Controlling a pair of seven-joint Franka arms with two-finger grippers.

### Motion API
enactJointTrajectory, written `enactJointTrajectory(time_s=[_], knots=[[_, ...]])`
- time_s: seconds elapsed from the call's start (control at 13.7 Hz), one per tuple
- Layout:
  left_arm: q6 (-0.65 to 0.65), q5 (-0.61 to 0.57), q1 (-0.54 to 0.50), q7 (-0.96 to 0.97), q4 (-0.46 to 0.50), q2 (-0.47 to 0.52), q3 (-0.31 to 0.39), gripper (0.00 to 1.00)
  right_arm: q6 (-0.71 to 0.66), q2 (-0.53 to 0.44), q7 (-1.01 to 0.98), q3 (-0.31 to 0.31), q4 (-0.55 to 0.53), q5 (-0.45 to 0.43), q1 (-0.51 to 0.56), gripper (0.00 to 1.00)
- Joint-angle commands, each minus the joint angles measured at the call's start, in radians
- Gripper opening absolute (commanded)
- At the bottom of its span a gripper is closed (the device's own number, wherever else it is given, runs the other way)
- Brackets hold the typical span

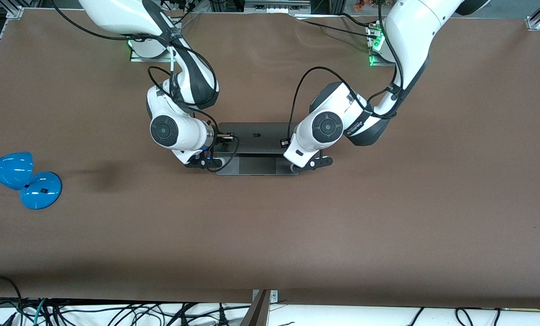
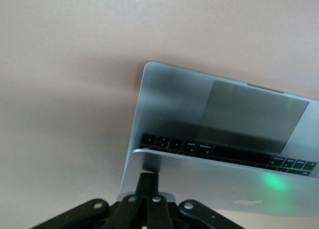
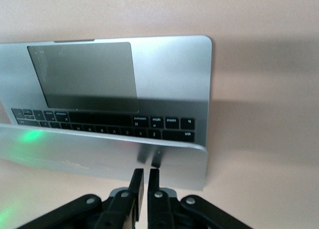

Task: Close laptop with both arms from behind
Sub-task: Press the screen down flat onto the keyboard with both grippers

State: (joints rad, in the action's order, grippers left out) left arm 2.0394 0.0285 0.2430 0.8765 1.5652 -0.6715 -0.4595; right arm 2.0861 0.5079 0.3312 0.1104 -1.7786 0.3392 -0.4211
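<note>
**A:** So how far along is the close?

**B:** Roughly halfway, I'd say. The laptop [image 1: 257, 149] sits mid-table between the two arms, and its lid [image 1: 256, 137] is tipped well forward over the keyboard [image 3: 107, 122], but the trackpad [image 1: 256, 165] and palm rest are still showing.

**A:** What are the grippers doing?

**B:** The left has its fingers pressed together and the right has its fingers slightly apart, both pinching nothing. The left gripper [image 2: 148, 181] has its tips on the back of the lid near the corner at the left arm's end. The right gripper [image 3: 144, 175] does the same at the other corner.

**A:** What's left?

**B:** Pushing the lid down the rest of the way until it's flat on the base.
</note>
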Motion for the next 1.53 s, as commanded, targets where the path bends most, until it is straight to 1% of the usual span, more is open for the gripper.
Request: enactJointTrajectory(time_s=[0.0,0.36,0.51,0.66,0.87,1.17,1.46], knots=[[0.002,-0.065,0.013,0.022,-0.047,-0.039,0.002,0.00,0.009,0.037,-0.046,0.000,0.034,-0.009,0.005,0.11],[0.024,-0.071,0.013,0.024,-0.048,-0.065,0.008,0.00,0.051,0.061,-0.076,-0.009,0.039,-0.009,0.005,0.11],[0.025,-0.071,0.034,0.029,-0.065,-0.082,0.034,0.00,0.063,0.073,-0.081,-0.009,0.039,-0.009,0.005,0.11],[0.025,-0.071,0.067,0.030,-0.102,-0.112,0.067,0.00,0.090,0.089,-0.092,-0.009,0.039,-0.009,0.005,0.11],[0.025,-0.071,0.097,0.044,-0.135,-0.146,0.096,0.00,0.118,0.110,-0.095,-0.009,0.041,-0.009,0.005,0.11],[0.045,-0.071,0.102,0.044,-0.145,-0.164,0.104,0.00,0.164,0.144,-0.103,-0.009,0.050,-0.009,0.005,0.11],[0.073,-0.073,0.102,0.044,-0.145,-0.180,0.110,0.00,0.167,0.165,-0.116,-0.009,0.061,-0.009,0.005,0.11]])
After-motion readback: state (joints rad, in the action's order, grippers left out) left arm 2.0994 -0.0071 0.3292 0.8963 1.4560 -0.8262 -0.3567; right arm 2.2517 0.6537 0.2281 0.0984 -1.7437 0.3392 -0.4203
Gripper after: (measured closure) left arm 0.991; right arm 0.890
